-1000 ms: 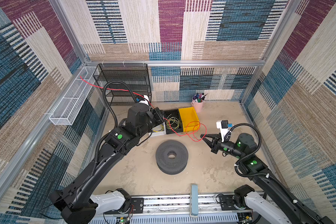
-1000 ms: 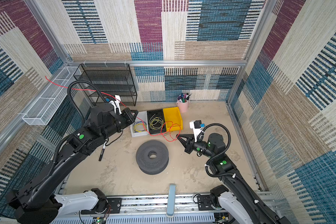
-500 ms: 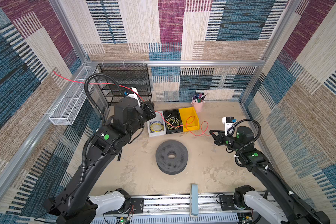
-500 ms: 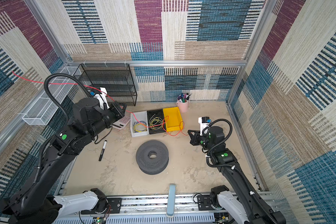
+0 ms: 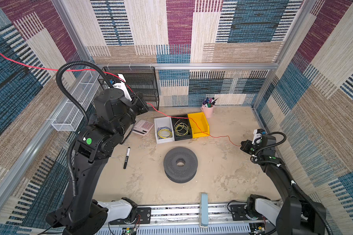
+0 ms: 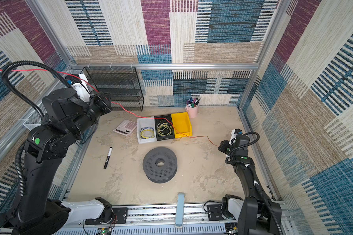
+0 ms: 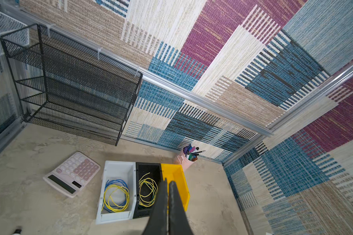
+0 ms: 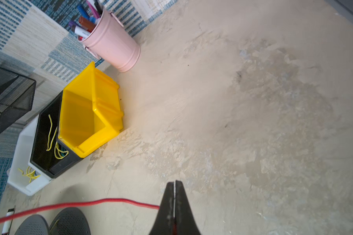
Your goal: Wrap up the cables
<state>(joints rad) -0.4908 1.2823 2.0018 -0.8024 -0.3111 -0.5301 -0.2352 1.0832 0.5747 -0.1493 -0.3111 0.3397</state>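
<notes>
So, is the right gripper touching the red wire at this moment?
Touching. The right wrist view shows it: the red wire runs across the floor straight into the right gripper, and its jaws are shut on the wire with no gap.

Top views look down; wrist views share yellow bin (image 7: 179, 175).

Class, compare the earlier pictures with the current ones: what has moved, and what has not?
Both arms drew apart: the left gripper rose back toward the mesh rack, and the right gripper swung right. Each kept its fingers shut on the red wire, whose slack loop pulled nearly straight across the bins. Bins and grey spool stayed put.
</notes>
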